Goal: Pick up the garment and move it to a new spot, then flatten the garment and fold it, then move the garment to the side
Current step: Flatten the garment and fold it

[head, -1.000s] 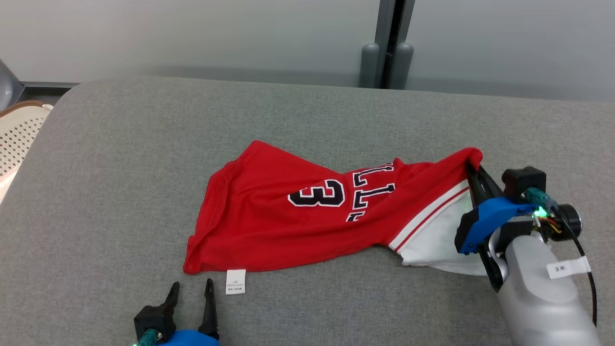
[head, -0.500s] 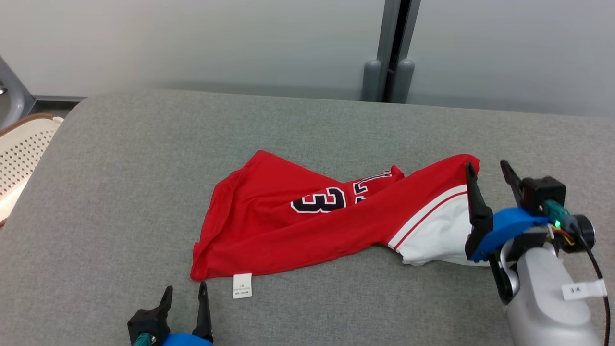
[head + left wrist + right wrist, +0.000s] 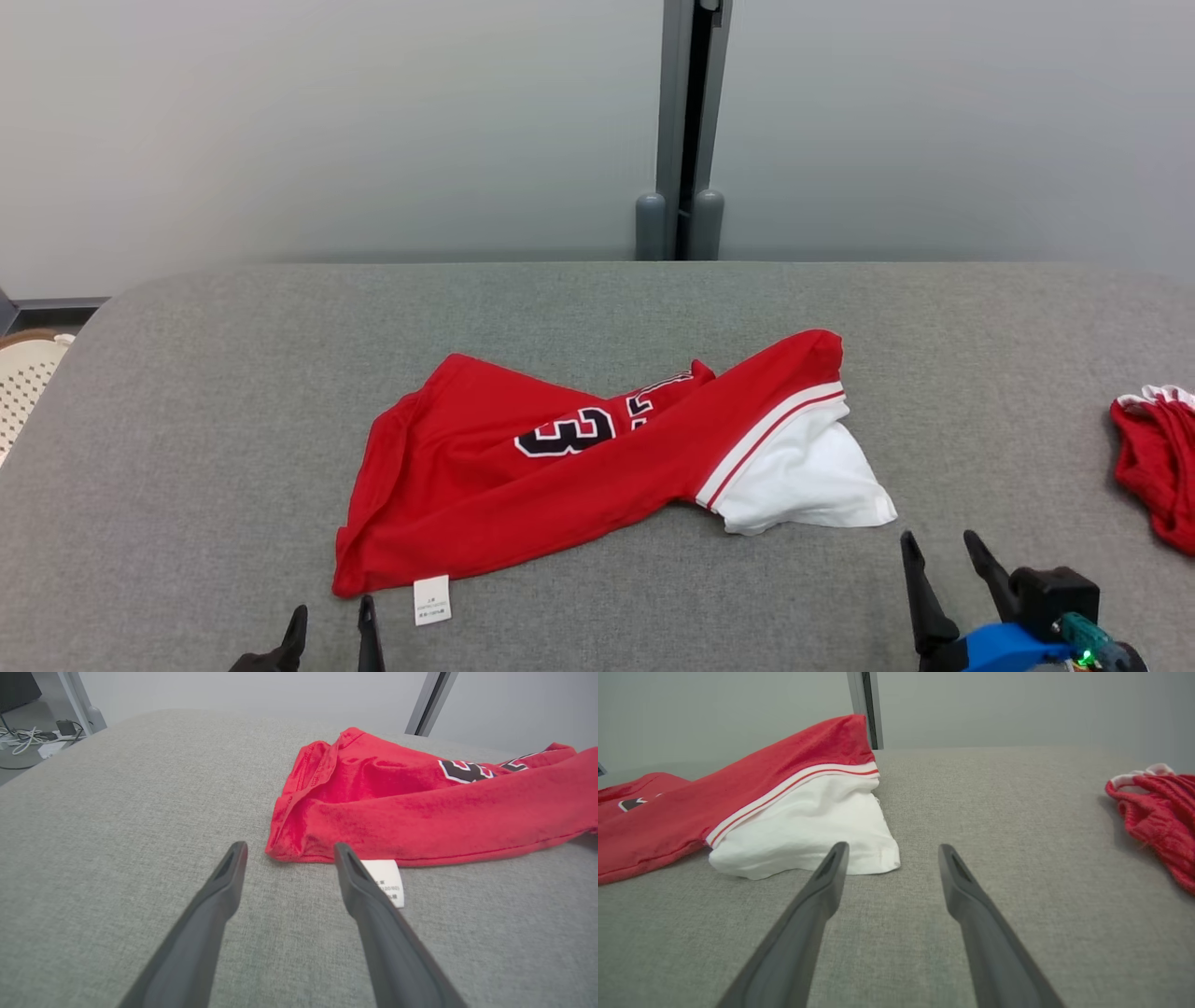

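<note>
The garment has dropped from my right hand, which has pulled back toward me. The red jersey lies crumpled mid-table, its white end nearest that hand but clear of it. Both hands stand wide apart and hold nothing, the left hand just short of the hem corner by the white label. The table is grey fabric with rounded corners. Another red cloth lies at its right edge. Behind stands a pale wall with a grey post.
</note>
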